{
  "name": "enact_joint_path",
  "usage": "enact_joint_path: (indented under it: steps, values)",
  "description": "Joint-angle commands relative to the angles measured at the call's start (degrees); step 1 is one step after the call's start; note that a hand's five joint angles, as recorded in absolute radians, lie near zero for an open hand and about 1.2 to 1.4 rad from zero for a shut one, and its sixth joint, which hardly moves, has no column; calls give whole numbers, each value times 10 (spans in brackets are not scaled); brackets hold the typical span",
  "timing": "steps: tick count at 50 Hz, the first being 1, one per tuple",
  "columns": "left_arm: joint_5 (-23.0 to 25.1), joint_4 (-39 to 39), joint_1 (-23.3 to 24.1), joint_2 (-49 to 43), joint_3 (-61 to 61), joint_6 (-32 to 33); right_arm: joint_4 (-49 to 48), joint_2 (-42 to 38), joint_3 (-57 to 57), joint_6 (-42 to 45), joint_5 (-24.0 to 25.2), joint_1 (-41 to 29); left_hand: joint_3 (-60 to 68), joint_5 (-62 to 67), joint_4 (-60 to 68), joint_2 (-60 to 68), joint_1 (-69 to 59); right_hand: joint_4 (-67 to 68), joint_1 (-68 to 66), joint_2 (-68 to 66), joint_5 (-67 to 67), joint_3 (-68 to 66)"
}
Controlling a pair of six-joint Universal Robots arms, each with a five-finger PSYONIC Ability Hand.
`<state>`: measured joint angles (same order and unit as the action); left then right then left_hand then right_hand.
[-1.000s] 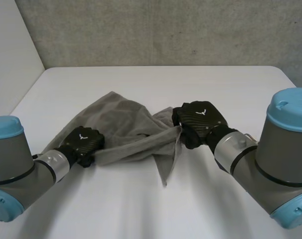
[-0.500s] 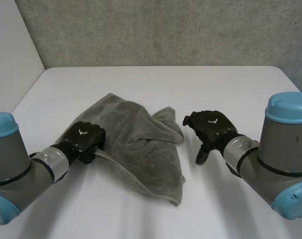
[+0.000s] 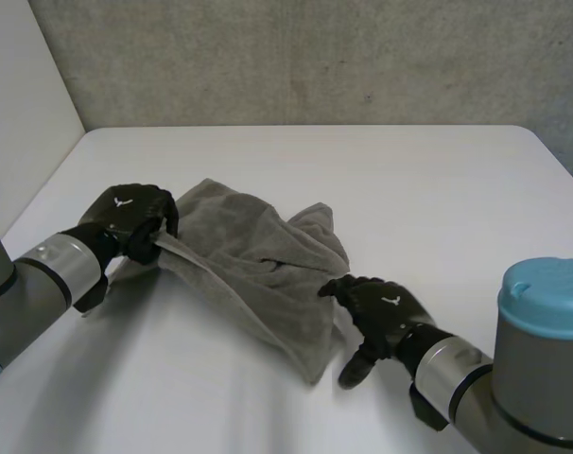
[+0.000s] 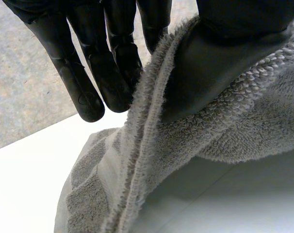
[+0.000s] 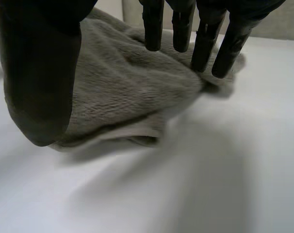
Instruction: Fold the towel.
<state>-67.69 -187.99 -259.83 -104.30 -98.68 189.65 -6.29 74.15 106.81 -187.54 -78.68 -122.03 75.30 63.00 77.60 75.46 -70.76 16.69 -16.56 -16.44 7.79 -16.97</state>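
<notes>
White table [image 3: 438, 189] — left robot hand [image 3: 130, 216] pinches towel [image 3: 253, 270] edge.

A white worktop [image 3: 438, 189] is stretching across the scene, lying flat and smooth with a matt finish. Its far edge is running straight along the foot of the back wall and is curving round at both far corners. Behind it a grey wall [image 3: 315, 57] is standing upright, looking like rough concrete, and is showing small pits and darker specks across its face. At the far left a plain white side panel [image 3: 22, 95] is meeting the grey wall in a vertical seam and is slanting down beside the worktop's left edge.
</notes>
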Motion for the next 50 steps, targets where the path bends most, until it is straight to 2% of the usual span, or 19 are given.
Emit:
enact_joint_path:
  steps: [1, 5, 10, 15, 27, 29, 30, 31, 32, 34, 35, 39, 42, 44, 45, 46, 47, 49, 50]
  values:
    - [-1, 3, -15, -1, 2, -12, -21, -34, -31, -47, -2, -49, 47, 70, 24, 45, -92, 28, -29, -31, 17, -25]
    - [-1, 6, -15, 0, 2, -19, -38, -59, -47, -56, -10, -74, 47, 70, 24, 45, -92, 31, -33, -34, 20, -29]
    - [-1, 7, -15, 8, 2, -31, -79, -120, -86, -64, -45, -110, 47, 70, 24, 45, -92, 68, -70, -71, 57, -66]
    - [0, 7, -25, 29, 2, -47, -79, -160, -119, -63, -64, -125, 47, 70, 24, 45, -92, 94, -95, -96, 83, -91]
    - [4, 4, -47, 57, 4, -88, -81, -166, -129, -61, -68, -129, 47, 70, 24, 45, -92, 156, -157, -158, 145, -153]
    - [4, 4, -49, 57, 4, -89, -84, -167, -129, -60, -67, -129, 47, 70, 24, 45, -92, 278, -279, -280, 267, -275]
    - [3, 3, -52, 57, 4, -91, -84, -167, -129, -60, -67, -129, 47, 70, 24, 45, -92, 279, -280, -281, 268, -276]
    - [3, 4, -53, 58, 4, -92, -85, -169, -129, -59, -67, -129, 47, 70, 24, 45, -92, 367, -368, -369, 356, -364]
    - [3, 4, -53, 58, 4, -92, -85, -169, -129, -59, -67, -129, 47, 70, 24, 45, -92, 368, -369, -370, 357, -365]
    - [3, 4, -58, 61, 4, -92, -91, -172, -128, -58, -67, -129, 47, 70, 24, 45, -92, 602, -603, -605, 591, -599]
    - [3, 4, -58, 61, 4, -92, -91, -172, -128, -58, -67, -129, 47, 70, 24, 45, -92, 603, -605, -606, 592, -601]
    - [4, 4, -76, 74, 4, -92, -91, -157, -134, -58, -63, -118, 47, 70, 24, 45, -92, 633, -634, -636, 622, -630]
    - [5, 5, -85, 83, 4, -92, -84, -115, -150, -51, -54, -108, 47, 70, 24, 45, -92, 633, -634, -636, 622, -630]
    - [5, 6, -87, 88, 4, -92, -68, -58, -178, -16, -33, -73, 47, 70, 24, 45, -92, 633, -634, -636, 622, -630]
    - [5, 5, -87, 96, 5, -92, -68, -58, -178, -16, -33, -73, 47, 70, 24, 45, -92, 633, -634, -636, 622, -630]
    - [5, 5, -87, 96, 5, -92, -45, -33, -195, 9, -13, -50, 47, 70, 24, 45, -92, 633, -634, -636, 622, -630]
    - [6, 5, -87, 106, 5, -92, -44, -33, -195, 9, -13, -50, 47, 70, 24, 45, -92, 633, -634, -636, 622, -630]
    - [6, 5, -86, 116, 7, -94, 25, 6, -257, 71, 38, -19, 47, 70, 24, 45, -92, 633, -634, -636, 622, -630]
    - [6, 5, -84, 126, 9, -99, 25, 6, -257, 71, 38, -19, 47, 70, 24, 45, -92, 633, -634, -636, 622, -630]
